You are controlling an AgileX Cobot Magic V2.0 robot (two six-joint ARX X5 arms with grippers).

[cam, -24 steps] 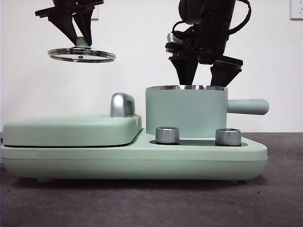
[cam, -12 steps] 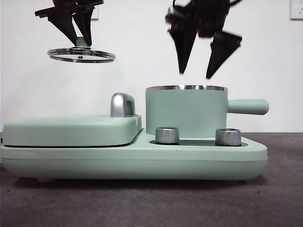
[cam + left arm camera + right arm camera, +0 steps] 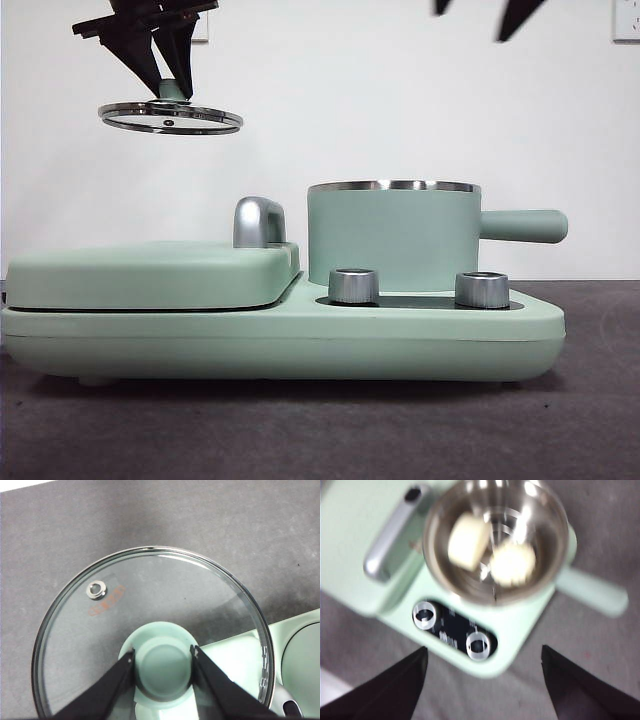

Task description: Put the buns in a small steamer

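Both buns, a loaf [image 3: 468, 541] and a round one [image 3: 513, 563], lie side by side inside the steamer [image 3: 496, 587]. The right hand [image 3: 482, 690] hangs above, jaws wide apart.

A dark grey, finely speckled table [image 3: 590, 420] carries everything here. Resting directly on it is a single mint green cooker base [image 3: 300, 345], wide and low, with rounded corners. In the front view the base spans most of the tabletop from 9 o'clock across to about 3 o'clock, leaving a bare strip of grey at 6 o'clock and a small patch at 3 o'clock. A small foot under the base shows near 8 o'clock, touching the table. Behind the table stands a plain white wall.
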